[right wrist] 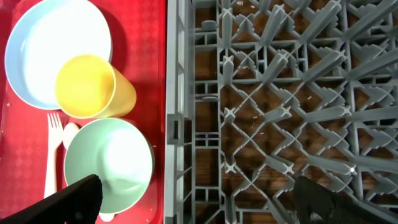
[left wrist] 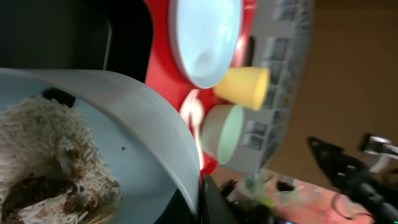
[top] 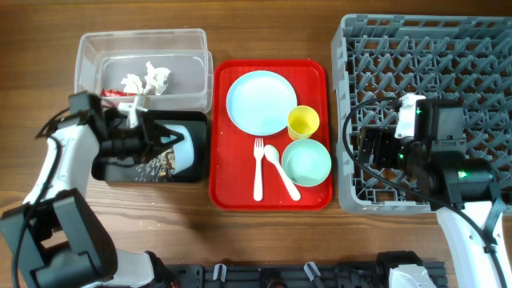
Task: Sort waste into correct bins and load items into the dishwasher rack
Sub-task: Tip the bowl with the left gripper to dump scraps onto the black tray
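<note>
Over the black tray (top: 112,174), the pale blue bowl (top: 189,149) tilts steeply on edge.

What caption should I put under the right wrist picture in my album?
Open right pincer hangs over the grey dishwasher rack, mint-green bowl and yellow cup nearby.

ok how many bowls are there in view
2: a mint-green bowl on the red tray, and a pale blue bowl tilted in the left gripper over the black tray. None appears hidden.
</note>
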`<state>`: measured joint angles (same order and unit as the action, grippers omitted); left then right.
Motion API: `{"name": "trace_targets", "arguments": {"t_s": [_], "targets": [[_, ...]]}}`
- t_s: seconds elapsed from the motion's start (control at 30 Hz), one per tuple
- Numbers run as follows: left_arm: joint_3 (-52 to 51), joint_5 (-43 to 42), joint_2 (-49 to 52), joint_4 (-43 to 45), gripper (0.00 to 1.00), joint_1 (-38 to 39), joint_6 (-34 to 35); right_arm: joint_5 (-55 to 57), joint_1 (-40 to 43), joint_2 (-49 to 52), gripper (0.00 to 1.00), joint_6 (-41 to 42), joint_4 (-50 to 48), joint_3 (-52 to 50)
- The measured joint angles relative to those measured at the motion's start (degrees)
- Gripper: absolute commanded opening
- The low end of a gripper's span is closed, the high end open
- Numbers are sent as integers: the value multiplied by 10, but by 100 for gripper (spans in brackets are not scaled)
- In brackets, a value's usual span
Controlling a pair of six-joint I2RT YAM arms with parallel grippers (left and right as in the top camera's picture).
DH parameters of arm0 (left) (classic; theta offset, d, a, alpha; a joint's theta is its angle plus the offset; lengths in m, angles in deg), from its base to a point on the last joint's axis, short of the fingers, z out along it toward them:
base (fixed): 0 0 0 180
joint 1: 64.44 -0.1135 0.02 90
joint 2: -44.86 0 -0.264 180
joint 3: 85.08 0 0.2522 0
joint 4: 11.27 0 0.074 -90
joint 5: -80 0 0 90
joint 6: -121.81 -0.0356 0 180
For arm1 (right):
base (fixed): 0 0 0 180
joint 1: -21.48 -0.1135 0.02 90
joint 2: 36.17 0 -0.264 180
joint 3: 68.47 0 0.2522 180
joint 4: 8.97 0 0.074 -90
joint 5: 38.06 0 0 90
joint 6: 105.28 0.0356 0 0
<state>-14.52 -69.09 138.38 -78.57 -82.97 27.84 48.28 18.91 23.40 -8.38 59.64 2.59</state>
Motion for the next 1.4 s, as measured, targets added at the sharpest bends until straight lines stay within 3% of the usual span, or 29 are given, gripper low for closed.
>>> {"name": "trace_targets", "arguments": {"t_s": [0.1, 0.2, 0.47, 0.6, 0.9, 1.1, 1.27, 1.4], "targets": [[-15, -97, 5, 0, 4, -41, -60, 0, 0, 0, 100, 0, 0, 0], [-16, -141, 6, 0, 4, -56, -117, 0, 0, 0, 100, 0, 0, 0], [-16, -160, 7, 32, 4, -56, -153, 0, 0, 0, 100, 0, 0, 0], [-17, -154, 7, 76, 4, -56, -95, 0, 0, 0, 100, 0, 1, 0], [-17, -284, 8, 74, 4, -81, 14, 0, 0, 0, 100, 0, 7, 0], [-18, -284, 8, 89, 4, -93, 24, 0, 0, 0, 100, 0, 9, 0], [-18, -223, 8, 116, 4, -93, 37, 0, 0, 0, 100, 0, 9, 0], [-18, -259, 8, 119, 4, -89, 42, 0, 0, 0, 99, 0, 9, 0]]}}
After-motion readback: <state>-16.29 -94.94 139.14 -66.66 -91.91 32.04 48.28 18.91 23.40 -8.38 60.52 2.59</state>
